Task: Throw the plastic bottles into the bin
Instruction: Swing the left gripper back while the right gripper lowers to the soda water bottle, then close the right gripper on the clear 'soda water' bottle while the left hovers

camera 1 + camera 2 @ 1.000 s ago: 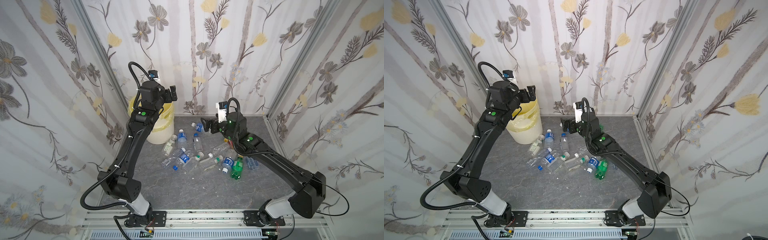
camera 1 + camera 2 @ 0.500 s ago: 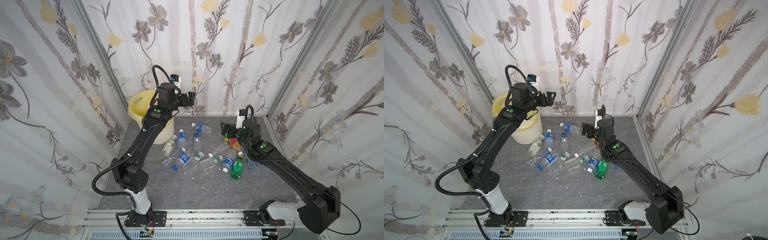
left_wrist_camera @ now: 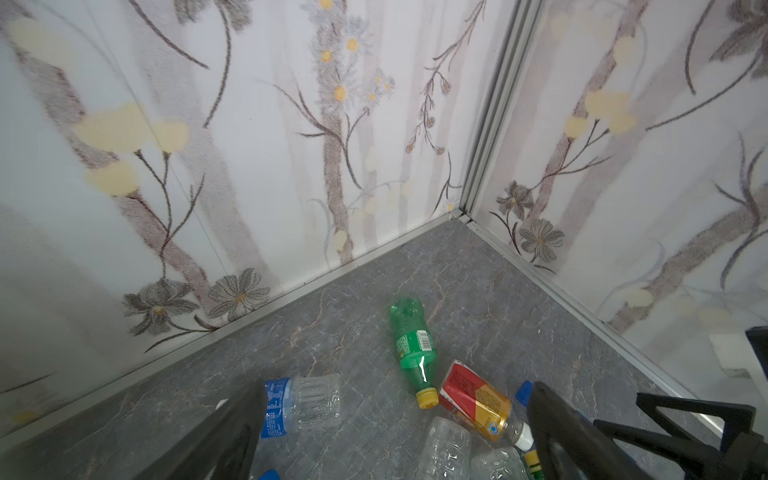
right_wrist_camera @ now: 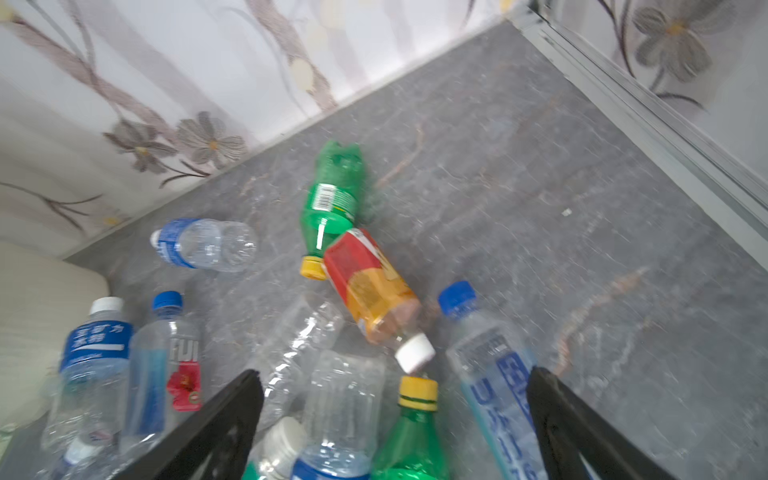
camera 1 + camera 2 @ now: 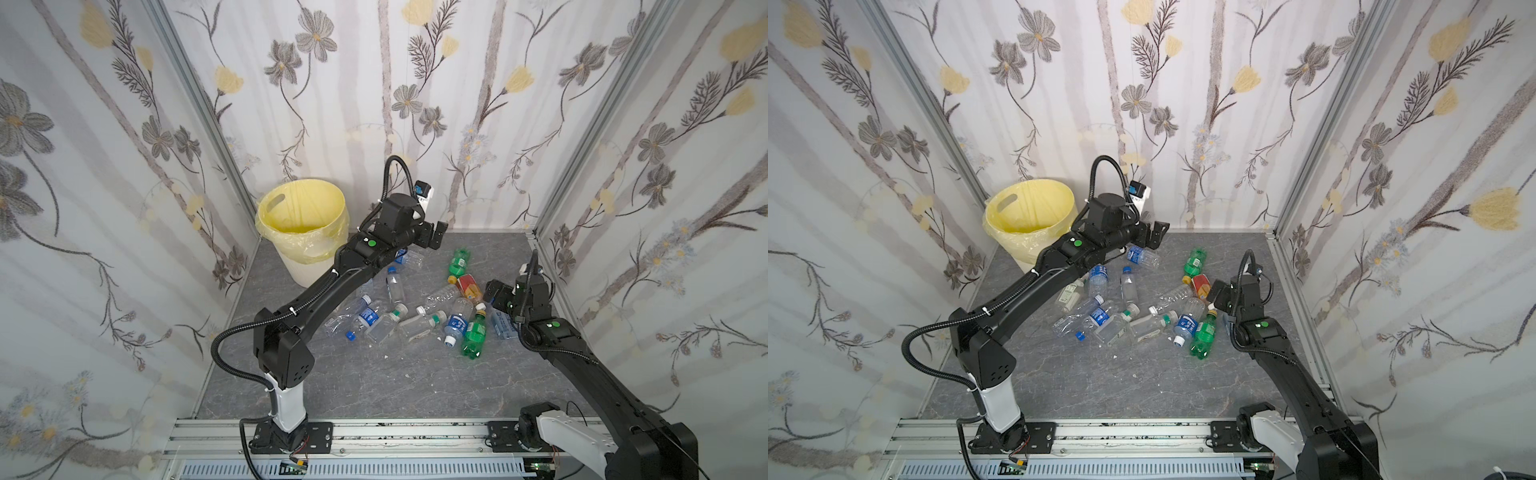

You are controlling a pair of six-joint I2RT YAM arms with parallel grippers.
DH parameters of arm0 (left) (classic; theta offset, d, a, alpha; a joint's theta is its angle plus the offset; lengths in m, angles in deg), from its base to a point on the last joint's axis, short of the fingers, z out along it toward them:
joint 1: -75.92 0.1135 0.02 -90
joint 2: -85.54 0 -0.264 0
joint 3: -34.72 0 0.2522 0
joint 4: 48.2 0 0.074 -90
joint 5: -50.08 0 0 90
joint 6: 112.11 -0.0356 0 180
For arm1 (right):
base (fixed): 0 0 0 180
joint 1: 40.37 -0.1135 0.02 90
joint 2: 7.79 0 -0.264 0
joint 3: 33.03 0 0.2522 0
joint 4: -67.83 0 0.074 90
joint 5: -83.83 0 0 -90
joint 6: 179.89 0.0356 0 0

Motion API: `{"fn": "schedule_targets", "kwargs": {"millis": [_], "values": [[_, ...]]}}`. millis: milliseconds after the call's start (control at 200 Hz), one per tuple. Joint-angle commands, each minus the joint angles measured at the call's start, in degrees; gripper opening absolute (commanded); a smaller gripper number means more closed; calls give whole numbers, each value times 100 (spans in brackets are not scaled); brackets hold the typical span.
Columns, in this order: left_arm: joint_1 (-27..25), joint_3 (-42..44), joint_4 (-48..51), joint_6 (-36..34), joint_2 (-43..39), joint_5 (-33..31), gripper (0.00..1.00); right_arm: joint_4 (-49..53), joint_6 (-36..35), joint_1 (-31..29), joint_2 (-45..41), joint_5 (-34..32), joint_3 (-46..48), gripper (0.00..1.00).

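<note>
Several plastic bottles (image 5: pixel 415 320) lie scattered on the grey floor in both top views, mostly clear with blue labels. Among them are a green one (image 5: pixel 458 259), a red-orange one (image 5: pixel 468 286) and another green one (image 5: pixel 1202 334). The cream bin (image 5: pixel 305 270) with its yellow bag stands at the back left. My left gripper (image 5: pixel 434 235) hangs open and empty above a clear blue-labelled bottle (image 3: pixel 303 401). My right gripper (image 5: pixel 490 291) is open low beside the red-orange bottle (image 4: pixel 370 291), over a yellow-capped green bottle (image 4: pixel 411 432).
Flowered walls close the space at the back and on both sides, with metal rails along the floor edges (image 3: pixel 540 274). The bin's cream wall (image 4: pixel 41 291) shows beside the bottle pile. A blue-printed flat bottle (image 4: pixel 494 386) lies by the right finger.
My left arm has swung from over the bin rightward to the back middle. The right arm has drawn back to the right and come down by the red-orange bottle. Both grippers stayed open.
</note>
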Motion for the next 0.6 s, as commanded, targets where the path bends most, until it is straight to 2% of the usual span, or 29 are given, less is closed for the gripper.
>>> {"fn": "schedule_targets", "kwargs": {"millis": [0, 105, 305, 400, 595], "values": [[-308, 108, -151, -380, 50, -560, 100, 35, 368, 142, -149, -2, 306, 100], [-653, 247, -151, -613, 132, -895, 100, 38, 438, 326, -188, 41, 570, 100], [-1229, 462, -151, -1017, 318, -1990, 100, 144, 445, 501, -175, -130, 771, 100], [-1447, 681, -151, -1222, 356, -2164, 100, 135, 480, 569, -129, -127, 896, 100], [-1520, 976, -155, -685, 340, -2048, 100, 143, 563, 617, 59, -98, 980, 100]]}}
